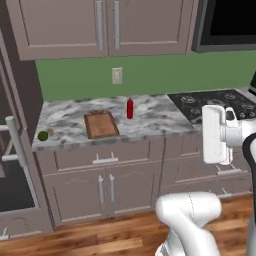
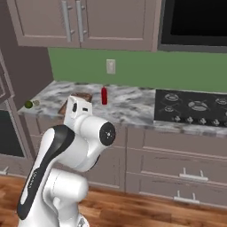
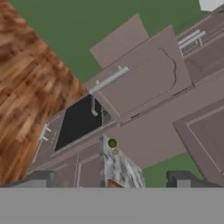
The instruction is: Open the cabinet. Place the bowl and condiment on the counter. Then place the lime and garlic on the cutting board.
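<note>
The red condiment (image 1: 130,108) bottle stands upright on the marble counter (image 1: 155,117), just right of the reddish cutting board (image 1: 101,124). At the counter's left end, near the edge, lie the dark-green lime (image 1: 43,135) and the pale garlic (image 1: 50,132), side by side. The hand view shows the lime (image 3: 112,143) and garlic (image 3: 116,151) far ahead. The cabinet door (image 3: 144,81), with an arched panel and a grey bar handle (image 3: 109,79), looks swung out. My gripper (image 3: 113,180) is open and empty, held high and well back from the counter. The bowl is out of view.
A black cooktop (image 1: 215,101) sits on the counter's right part. Wall cabinets (image 1: 107,25) hang above the green backsplash. A dark oven front (image 3: 81,122) sits beside the tall cabinet. Drawers and doors (image 1: 107,187) run below the counter, above a wooden floor.
</note>
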Motion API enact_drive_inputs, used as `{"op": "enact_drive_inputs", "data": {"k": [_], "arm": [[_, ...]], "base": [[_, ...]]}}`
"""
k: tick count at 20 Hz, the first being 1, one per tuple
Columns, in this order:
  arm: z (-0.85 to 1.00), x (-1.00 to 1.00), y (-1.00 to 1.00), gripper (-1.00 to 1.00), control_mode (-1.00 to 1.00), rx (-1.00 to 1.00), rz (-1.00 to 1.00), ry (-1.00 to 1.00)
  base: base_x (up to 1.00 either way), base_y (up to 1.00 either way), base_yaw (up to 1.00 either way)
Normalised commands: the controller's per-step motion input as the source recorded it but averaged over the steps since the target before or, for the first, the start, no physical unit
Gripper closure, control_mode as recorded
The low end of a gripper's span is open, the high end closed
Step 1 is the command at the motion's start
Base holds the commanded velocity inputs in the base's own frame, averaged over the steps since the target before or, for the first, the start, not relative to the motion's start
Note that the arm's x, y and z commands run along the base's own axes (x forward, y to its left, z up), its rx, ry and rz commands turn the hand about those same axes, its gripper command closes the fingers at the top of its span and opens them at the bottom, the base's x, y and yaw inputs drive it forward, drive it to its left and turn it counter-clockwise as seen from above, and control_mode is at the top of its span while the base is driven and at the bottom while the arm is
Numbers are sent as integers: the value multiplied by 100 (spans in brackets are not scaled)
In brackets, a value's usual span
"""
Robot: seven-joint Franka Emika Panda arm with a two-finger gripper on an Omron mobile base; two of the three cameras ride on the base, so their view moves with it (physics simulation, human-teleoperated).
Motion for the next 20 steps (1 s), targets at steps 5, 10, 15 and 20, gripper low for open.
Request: {"op": "enact_drive_inputs", "data": {"k": [5,10,15,20], "arm": [[0,0,0,-100,100,0,0,0],[0,0,0,-100,100,0,0,0],[0,0,0,-100,100,0,0,0],[0,0,0,-100,100,0,0,0]], "base": [[-91,18,0],[-89,43,0],[-86,50,0],[-78,58,2]]}}
